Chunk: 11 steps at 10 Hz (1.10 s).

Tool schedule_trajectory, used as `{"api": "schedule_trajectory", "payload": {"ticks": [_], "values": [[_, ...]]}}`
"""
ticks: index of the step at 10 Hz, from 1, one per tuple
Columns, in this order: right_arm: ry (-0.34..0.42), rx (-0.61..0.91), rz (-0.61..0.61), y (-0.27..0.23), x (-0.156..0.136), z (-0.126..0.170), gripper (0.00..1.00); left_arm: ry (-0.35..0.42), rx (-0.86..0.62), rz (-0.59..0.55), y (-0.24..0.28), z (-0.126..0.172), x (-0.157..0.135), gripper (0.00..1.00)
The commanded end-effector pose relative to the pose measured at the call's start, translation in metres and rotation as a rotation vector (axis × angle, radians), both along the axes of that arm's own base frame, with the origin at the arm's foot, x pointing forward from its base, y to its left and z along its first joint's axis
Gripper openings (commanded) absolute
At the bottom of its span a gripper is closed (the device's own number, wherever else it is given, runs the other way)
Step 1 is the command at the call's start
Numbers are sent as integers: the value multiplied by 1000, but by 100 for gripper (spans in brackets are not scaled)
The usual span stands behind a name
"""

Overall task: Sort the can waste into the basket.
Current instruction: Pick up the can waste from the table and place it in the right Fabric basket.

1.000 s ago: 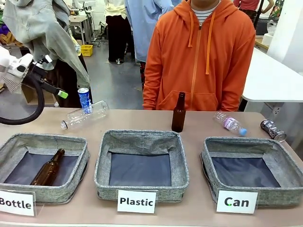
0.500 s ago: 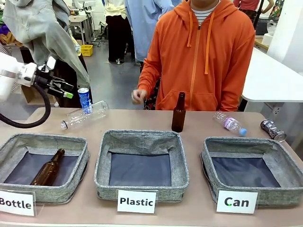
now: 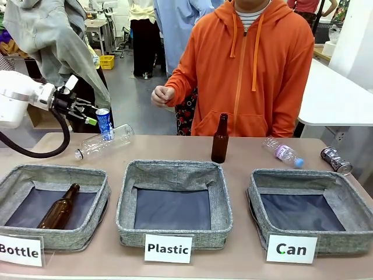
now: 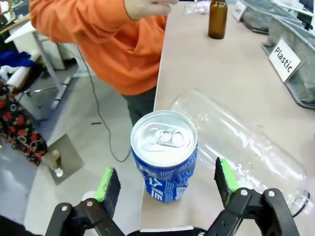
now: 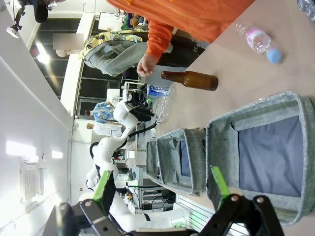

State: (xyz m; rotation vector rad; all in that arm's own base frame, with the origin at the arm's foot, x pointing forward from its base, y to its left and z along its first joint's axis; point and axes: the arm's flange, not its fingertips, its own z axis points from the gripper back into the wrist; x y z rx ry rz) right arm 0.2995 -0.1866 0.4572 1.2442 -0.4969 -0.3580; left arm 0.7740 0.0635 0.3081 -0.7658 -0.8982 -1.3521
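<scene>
**A:** Where's your left gripper (image 4: 165,178)?

**B:** Its fingers are spread wide, with both pads just short of the upright blue can (image 4: 164,157). Neither touches it, so I'd say it's lined up to clamp.

**A:** And on the right?

**B:** Your right gripper (image 5: 161,183) is parted too and faces the basket (image 5: 256,112). The silver can (image 3: 336,160) lies on the table beyond the basket.

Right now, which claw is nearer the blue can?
Left. The left claw is open, just short of the blue can; the right claw is far across the table, at the Can basket.
</scene>
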Motion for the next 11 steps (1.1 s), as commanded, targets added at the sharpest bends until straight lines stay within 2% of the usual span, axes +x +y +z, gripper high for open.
{"api": "schedule_trajectory", "payload": {"ticks": [1,5,6,7,8,9,10,11], "values": [[-33,7,-3,1,2,1,100,57,4,-40,-7,2,30,100],[-33,7,-3,1,2,1,100,78,-29,-16,-9,3,37,100],[-33,7,-3,1,2,1,100,151,19,-46,18,14,22,100],[-33,7,-3,1,2,1,100,207,113,-103,56,30,-10,100],[-33,7,-3,1,2,1,100,202,138,-33,107,54,-59,100],[-33,7,-3,1,2,1,100,90,83,164,167,84,-117,100],[-33,7,-3,1,2,1,100,20,-17,225,218,108,-184,100],[-33,7,-3,1,2,1,100,21,-55,161,235,120,-240,100]]}}
